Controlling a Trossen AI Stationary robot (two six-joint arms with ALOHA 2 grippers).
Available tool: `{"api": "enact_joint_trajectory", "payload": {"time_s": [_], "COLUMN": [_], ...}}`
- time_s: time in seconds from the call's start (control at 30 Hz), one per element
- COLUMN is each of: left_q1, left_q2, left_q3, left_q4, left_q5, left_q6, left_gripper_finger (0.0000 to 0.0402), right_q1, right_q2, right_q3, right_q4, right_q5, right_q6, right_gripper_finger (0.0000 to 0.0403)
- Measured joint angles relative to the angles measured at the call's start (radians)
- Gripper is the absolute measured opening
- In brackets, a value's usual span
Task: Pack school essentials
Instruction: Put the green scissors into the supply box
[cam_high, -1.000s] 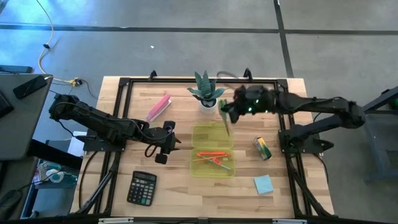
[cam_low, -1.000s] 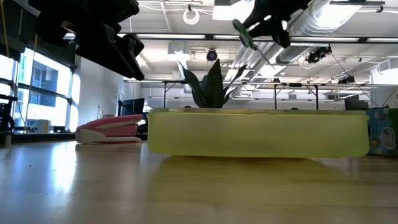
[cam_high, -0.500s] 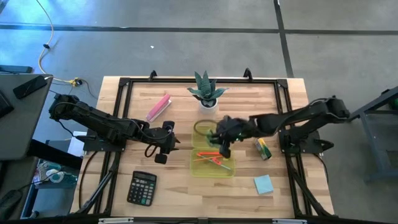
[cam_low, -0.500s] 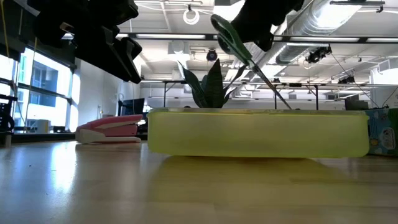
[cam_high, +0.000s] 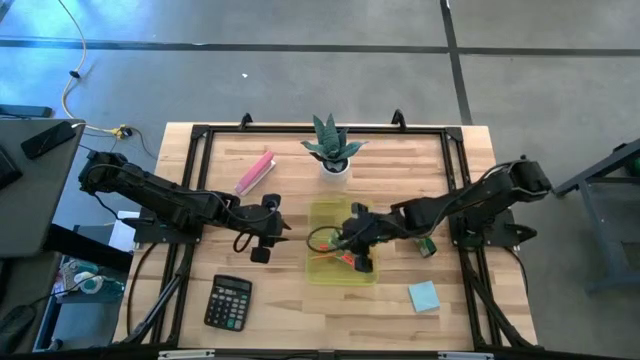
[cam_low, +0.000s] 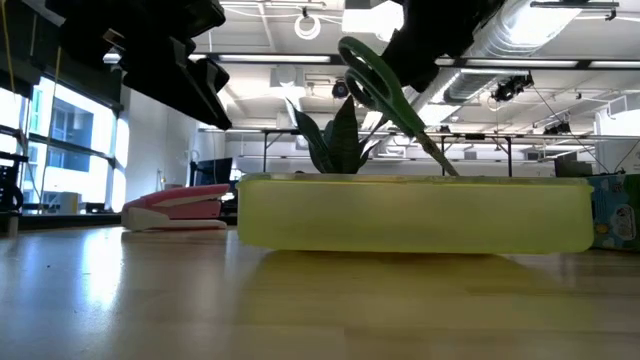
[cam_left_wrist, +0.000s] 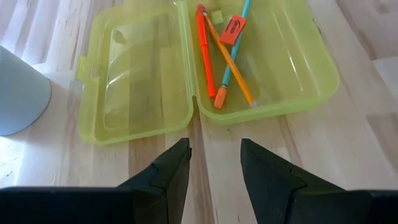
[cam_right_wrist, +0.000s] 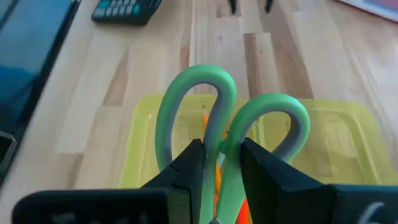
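Green-handled scissors (cam_right_wrist: 231, 127), one pair, are gripped by the right claw (cam_high: 352, 238) above the yellow-green case (cam_left_wrist: 261, 99), where one orange pencil (cam_left_wrist: 227, 56), one red-orange pen (cam_left_wrist: 206, 53) and one blue pencil (cam_left_wrist: 237, 46) lie. Beside the case, the left claw (cam_high: 268, 232) is held released, empty.

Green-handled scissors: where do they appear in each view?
High view: green-handled scissors at centre, over the yellow-green case, in the right claw.
Low view: upper middle, slanting above the case.
Left wrist view: absent.
Right wrist view: centre.
Shared landmark: the case.
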Motion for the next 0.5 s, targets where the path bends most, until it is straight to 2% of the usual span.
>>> {"api": "enact_joint_trajectory", "payload": {"time_s": [0.23,0.5], "left_q1": [0.000,0.000], "left_q2": [0.000,0.000], "left_q3": [0.000,0.000], "left_q4": [0.009,0.010], "left_q5": [0.000,0.000], "left_q6": [-0.009,-0.009], "left_gripper_finger": [0.0131,0.0131], "right_q1": [0.036,0.059], "right_q2": [0.069,0.075], "right_q3": [0.000,0.000], "right_q4": [0.035,0.051], "right_q5": [0.030,0.029], "right_q6": [-0.113,-0.133], "right_gripper_finger": [0.0074,0.0087]}}
